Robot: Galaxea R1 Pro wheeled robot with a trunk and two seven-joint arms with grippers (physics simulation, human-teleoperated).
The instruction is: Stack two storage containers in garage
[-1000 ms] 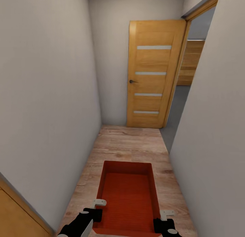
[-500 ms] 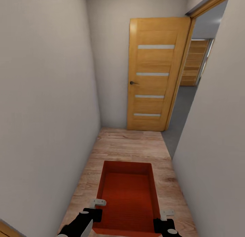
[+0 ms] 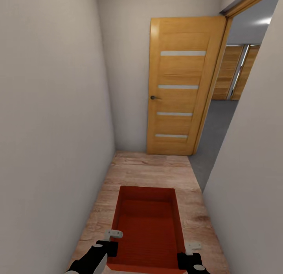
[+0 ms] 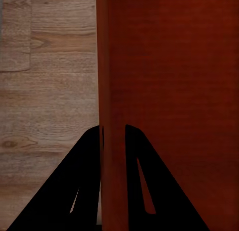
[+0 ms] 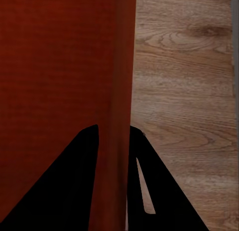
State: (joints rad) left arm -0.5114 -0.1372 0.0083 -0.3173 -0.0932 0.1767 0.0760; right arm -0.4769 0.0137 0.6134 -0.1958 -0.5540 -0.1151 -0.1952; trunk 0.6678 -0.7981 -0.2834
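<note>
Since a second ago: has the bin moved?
Yes. The bin, gripped by both arms, has advanced down the hallway toward the wooden door, which looms larger.

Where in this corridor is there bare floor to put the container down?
Wood floor lies bare between the storage container and the wooden door. Narrow strips run beside each long wall. Near the left gripper and right gripper it is crowded.

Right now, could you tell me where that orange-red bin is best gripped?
By its two long side walls. The storage container is open-topped and thin-walled, so each tool straddles a rim: the left tool is shut on the left wall, the right tool on the right, balancing the load.
</note>
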